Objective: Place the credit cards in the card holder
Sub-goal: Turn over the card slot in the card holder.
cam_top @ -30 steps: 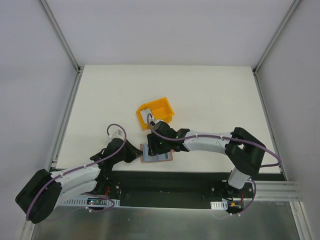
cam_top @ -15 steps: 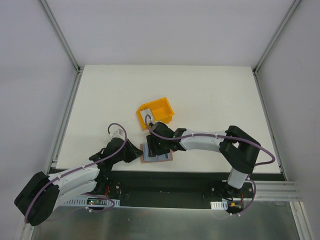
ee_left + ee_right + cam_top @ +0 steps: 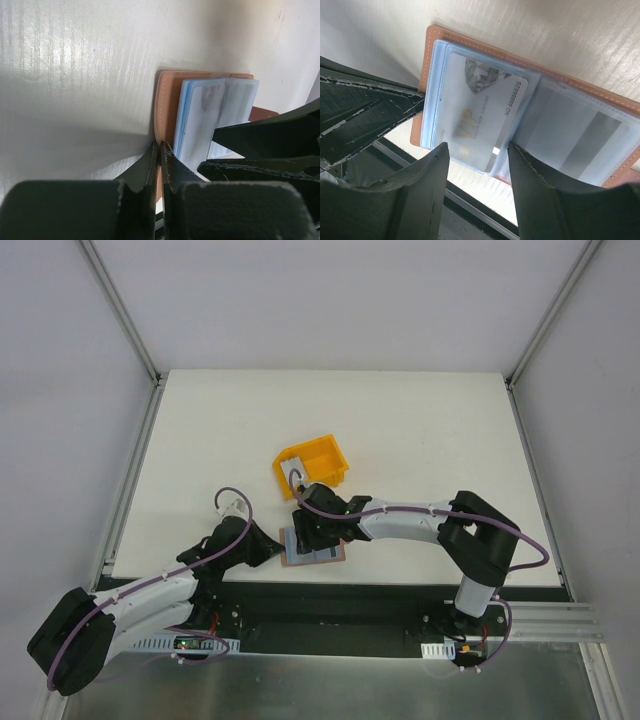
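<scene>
The brown card holder (image 3: 312, 552) lies open at the table's near edge, its clear sleeves up. My left gripper (image 3: 277, 549) is shut on the holder's left edge; in the left wrist view the leather (image 3: 167, 95) runs in between the closed jaws of my left gripper (image 3: 160, 146). A pale credit card (image 3: 480, 112) marked VIP sits in the left sleeve, one corner sticking out. My right gripper (image 3: 476, 150) hovers over it, open, its fingers either side of that corner. A second, striped card (image 3: 585, 137) lies in the right sleeve.
A yellow plastic bin (image 3: 325, 455) stands just behind the holder with a small white item (image 3: 291, 473) inside. The black mounting rail (image 3: 350, 605) runs right below the table's near edge, close under both grippers.
The left gripper tightened on the holder's edge. The right arm stayed nearly in place over the open holder.
</scene>
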Robot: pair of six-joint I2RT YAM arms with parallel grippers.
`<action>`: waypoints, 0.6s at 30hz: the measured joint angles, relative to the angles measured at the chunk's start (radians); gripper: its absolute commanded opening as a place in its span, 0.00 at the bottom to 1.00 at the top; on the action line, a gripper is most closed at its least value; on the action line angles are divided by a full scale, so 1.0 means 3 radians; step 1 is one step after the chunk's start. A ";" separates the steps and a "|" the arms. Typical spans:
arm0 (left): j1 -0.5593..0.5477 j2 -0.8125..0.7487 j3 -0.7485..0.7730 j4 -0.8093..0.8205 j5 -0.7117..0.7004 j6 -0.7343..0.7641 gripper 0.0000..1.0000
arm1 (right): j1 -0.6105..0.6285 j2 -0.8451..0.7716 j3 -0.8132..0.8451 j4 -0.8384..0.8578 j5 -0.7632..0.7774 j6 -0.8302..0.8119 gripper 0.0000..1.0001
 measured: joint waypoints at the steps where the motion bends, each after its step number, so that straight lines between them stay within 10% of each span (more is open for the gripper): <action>1: 0.0000 -0.0009 0.0000 -0.0008 0.0001 0.0000 0.00 | 0.0000 -0.0001 0.0004 -0.0005 0.0001 -0.0001 0.53; 18: 0.0000 -0.0219 0.0000 -0.0178 -0.0010 -0.0003 0.00 | 0.0193 0.0058 0.0511 -0.0510 0.0595 0.0008 0.66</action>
